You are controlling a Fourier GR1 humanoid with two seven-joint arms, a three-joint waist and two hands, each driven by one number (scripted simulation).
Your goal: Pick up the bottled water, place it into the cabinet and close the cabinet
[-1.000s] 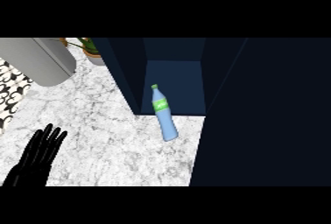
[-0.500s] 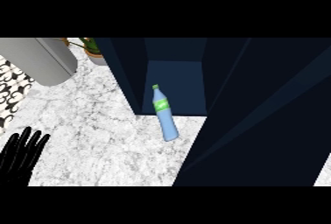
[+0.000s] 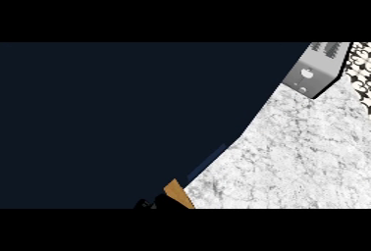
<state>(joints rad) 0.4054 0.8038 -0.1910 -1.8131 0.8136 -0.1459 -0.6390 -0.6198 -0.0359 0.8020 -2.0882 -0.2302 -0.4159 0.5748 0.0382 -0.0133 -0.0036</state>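
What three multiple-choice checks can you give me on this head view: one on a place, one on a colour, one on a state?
1. Where does the grey appliance show?
A. Lower left corner
B. Upper right corner
C. Dead centre

2. What colour is the big cabinet panel that fills the left and middle?
A. Dark navy blue
B. Bright red
C. White

3. How does the water bottle show right now?
A. Standing on the counter
B. Lying on the counter
C. Not visible at all

Answers:
1 B: the grey appliance sits at the upper right, at the far end of the marble counter.
2 A: the cabinet panel is dark navy blue from the top of the view down to its lower edge.
3 C: no water bottle shows on the visible counter or anywhere else in the view.
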